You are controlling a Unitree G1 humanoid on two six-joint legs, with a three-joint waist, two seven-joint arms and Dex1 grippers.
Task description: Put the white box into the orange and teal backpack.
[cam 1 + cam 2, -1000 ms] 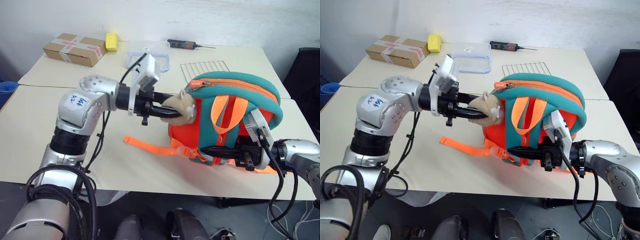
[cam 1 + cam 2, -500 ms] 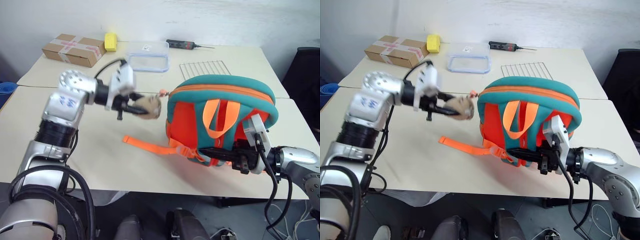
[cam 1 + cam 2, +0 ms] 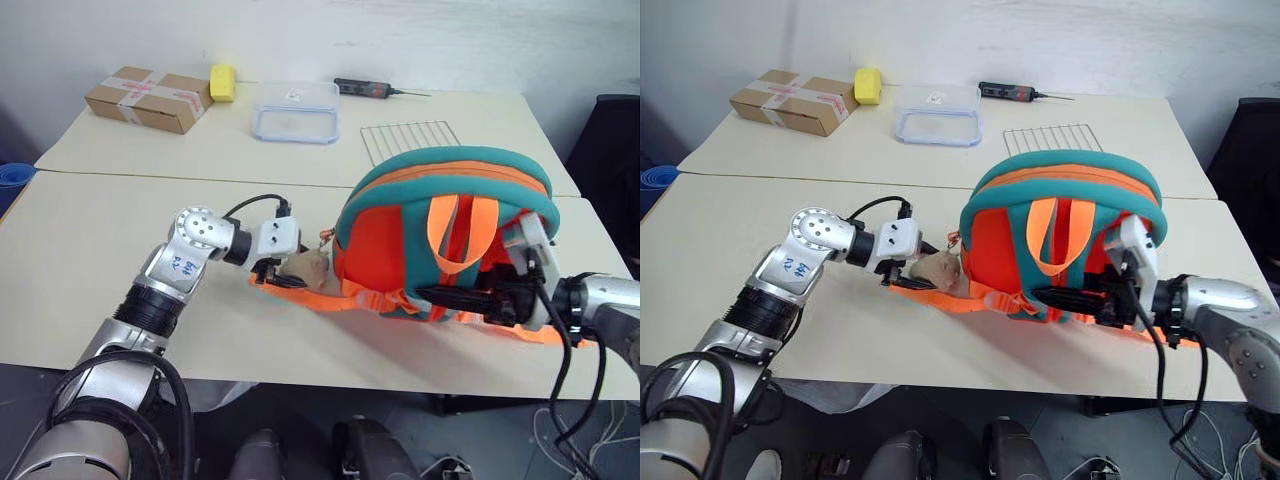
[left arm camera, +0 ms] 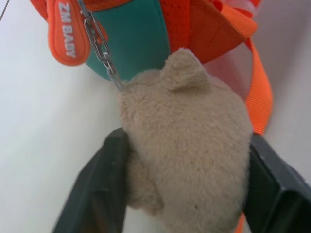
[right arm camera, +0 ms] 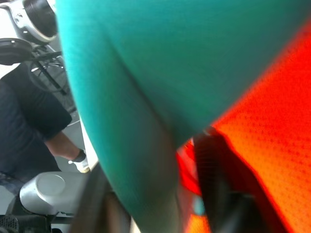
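Right gripper (image 3: 428, 295): low at the backpack's near side, by the table's near edge. Its fingers (image 5: 214, 184) stand apart, astride a fold of teal trim, not clamped on it.
Left gripper (image 3: 288, 274): down at table level, left of the bag, its fingers (image 4: 104, 184) half open and still opening on either side of the plush toy (image 3: 308, 266).
Plush toy: tan, resting on the table, chained to the bag's zip pull beside an orange tag.
Loose strap (image 3: 930, 292): orange, lying flat under the toy and trailing left.
Orange and teal backpack (image 3: 440, 180): upright on the near table (image 3: 80, 260), right of centre, close to the near edge. Its zip line looks closed.
White box: its place cannot be told. The bag looks full, so I judge it is probably inside.
Step in hand: judged to be letting go of a settled bag.
Doing it well: spread each pair of fingers fully before retreating, and back out along the fingers' own line so that chain, strap and trim do not snag. Do not drag the bag toward the near edge.
Far table: clear container (image 3: 293, 120) and wire rack (image 3: 415, 138) mid-table. The taped cardboard box (image 3: 148, 98) and a yellow block (image 3: 222, 82) sit toward the far left corner, and a dark tool (image 3: 365, 88) lies along the far edge.
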